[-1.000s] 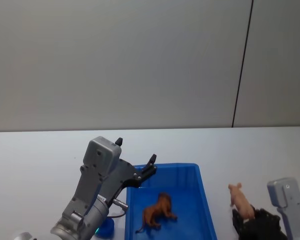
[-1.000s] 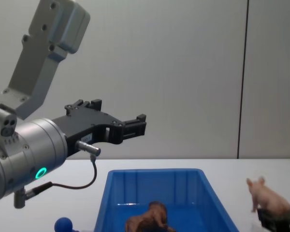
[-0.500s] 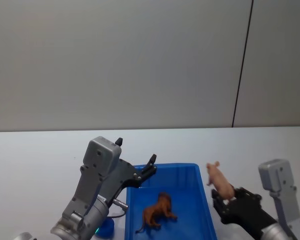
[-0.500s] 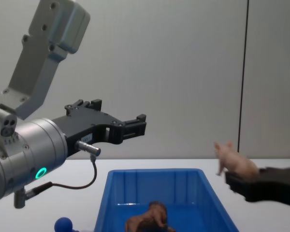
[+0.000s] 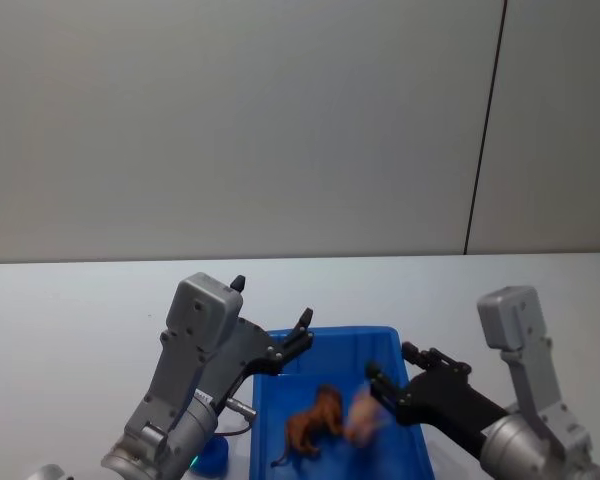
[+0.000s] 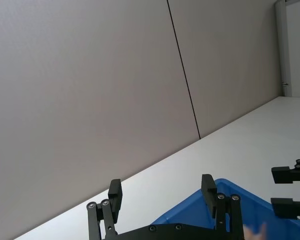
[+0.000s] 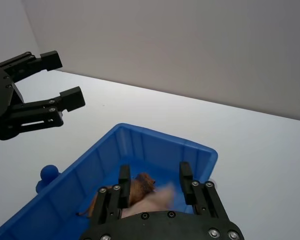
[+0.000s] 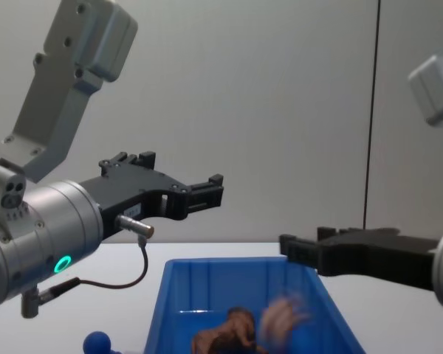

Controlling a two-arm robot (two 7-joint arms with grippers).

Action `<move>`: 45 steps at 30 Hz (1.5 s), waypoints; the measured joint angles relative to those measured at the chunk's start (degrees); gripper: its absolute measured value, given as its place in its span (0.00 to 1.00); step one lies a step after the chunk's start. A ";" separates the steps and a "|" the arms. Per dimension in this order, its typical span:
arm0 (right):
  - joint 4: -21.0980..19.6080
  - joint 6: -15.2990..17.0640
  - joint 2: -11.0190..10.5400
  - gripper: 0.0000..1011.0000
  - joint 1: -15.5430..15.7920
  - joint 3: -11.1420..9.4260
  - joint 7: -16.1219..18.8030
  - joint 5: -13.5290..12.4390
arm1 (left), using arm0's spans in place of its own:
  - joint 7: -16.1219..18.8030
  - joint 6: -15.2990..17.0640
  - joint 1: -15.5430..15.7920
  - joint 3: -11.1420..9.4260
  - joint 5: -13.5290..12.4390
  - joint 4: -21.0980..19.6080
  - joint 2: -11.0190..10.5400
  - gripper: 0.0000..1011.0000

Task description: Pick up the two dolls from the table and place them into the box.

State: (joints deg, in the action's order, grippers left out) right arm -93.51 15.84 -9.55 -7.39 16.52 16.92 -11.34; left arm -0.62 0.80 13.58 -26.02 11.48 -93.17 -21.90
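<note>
The brown doll point(image 5: 315, 422) point(image 8: 225, 335) point(image 7: 140, 182) lies inside the blue box point(image 5: 330, 333) point(image 8: 236, 262) point(image 7: 160, 137). Just to its right the pink doll point(image 5: 360, 418) point(image 8: 280, 321) point(image 7: 157, 200) shows as a blur inside the box, free of any fingers. Directly over it my right gripper point(image 5: 390, 363) point(image 8: 303, 240) point(image 7: 154, 172) is open and holds nothing. My left gripper point(image 5: 272, 300) point(image 8: 181, 177) point(image 6: 161, 186) hangs open and empty above the box's far left corner.
A small blue ball point(image 5: 212, 455) point(image 8: 97, 343) point(image 7: 49, 172) rests on the white table point(image 5: 60, 320) just left of the box. A plain grey wall stands behind the table. Bare tabletop stretches to the left and right of the box.
My right gripper carried the pink doll leftward over the box and opened. The doll has left its fingers and dropped into the box. The left arm stayed still.
</note>
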 joint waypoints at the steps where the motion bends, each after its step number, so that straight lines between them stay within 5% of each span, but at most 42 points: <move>1: 0.34 0.26 0.20 0.58 -0.37 0.06 0.35 -0.07 | 0.00 0.00 0.00 0.00 0.00 0.00 0.00 0.99; 16: 1.78 1.99 0.83 0.99 -2.02 -0.19 -0.67 -0.55 | 0.00 0.00 0.00 0.00 0.00 0.00 0.00 0.99; 45: -1.94 1.85 -1.77 0.99 1.21 -2.60 -10.35 -0.91 | 0.00 0.00 0.00 0.00 0.00 0.00 0.00 0.99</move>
State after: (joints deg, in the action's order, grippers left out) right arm -95.46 17.69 -11.31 -6.18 13.92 6.57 -12.24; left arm -0.63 0.79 13.59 -26.02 11.48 -93.17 -21.90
